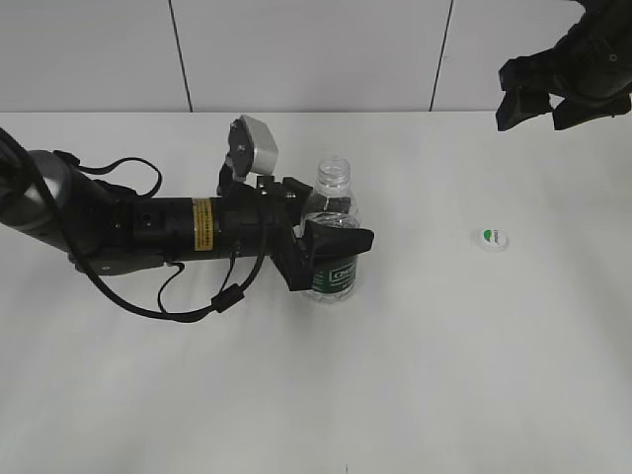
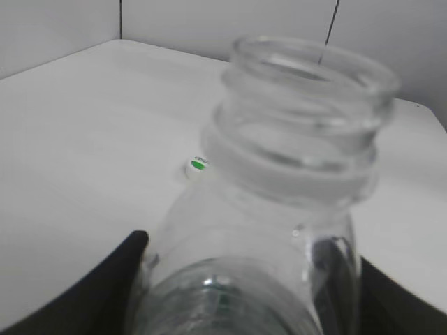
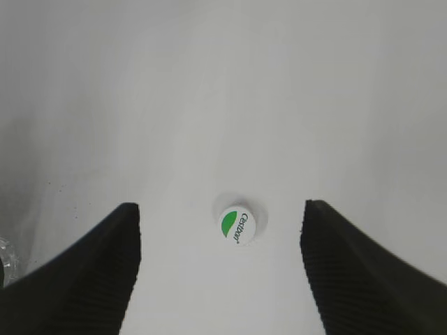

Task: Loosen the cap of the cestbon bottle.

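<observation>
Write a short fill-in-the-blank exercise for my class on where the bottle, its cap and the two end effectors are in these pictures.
1. The cap lies on the ____, apart from the cestbon bottle.
2. The bottle's neck is ____, with no cap on it.
3. The ____ end effector is shut on the bottle's body.
4. The right end effector stands ____ above the cap and holds nothing.

Missing words: table; open; left; open
</observation>
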Motion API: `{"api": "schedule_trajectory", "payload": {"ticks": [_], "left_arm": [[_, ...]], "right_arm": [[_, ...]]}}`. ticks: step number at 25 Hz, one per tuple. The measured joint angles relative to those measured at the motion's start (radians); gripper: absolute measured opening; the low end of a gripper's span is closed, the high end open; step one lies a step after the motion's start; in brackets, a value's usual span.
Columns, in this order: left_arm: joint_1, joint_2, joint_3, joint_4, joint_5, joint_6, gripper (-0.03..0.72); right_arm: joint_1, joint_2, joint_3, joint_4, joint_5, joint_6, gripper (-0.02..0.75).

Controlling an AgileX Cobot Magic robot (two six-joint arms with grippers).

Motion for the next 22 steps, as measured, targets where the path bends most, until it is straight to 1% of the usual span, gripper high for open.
{"api": "schedule_trajectory", "payload": {"ticks": [17,20,22], "left_arm": [[0.000,0.000,0.000,0.002,-0.003,-0.001,0.442],[0.000,0.000,0.000,0.002,-0.005,-0.009,0.465],[0.000,0.000,0.000,0.003,-0.010,-0.018,0.499]], "right_arm": [[0.000,0.000,0.000,0.000,-0.001,-0.001,0.543],[0.000,0.000,0.000,0.000,-0.001,-0.001,0.543],[0.000,0.000,0.000,0.000,-0.001,-0.001,0.543]]}}
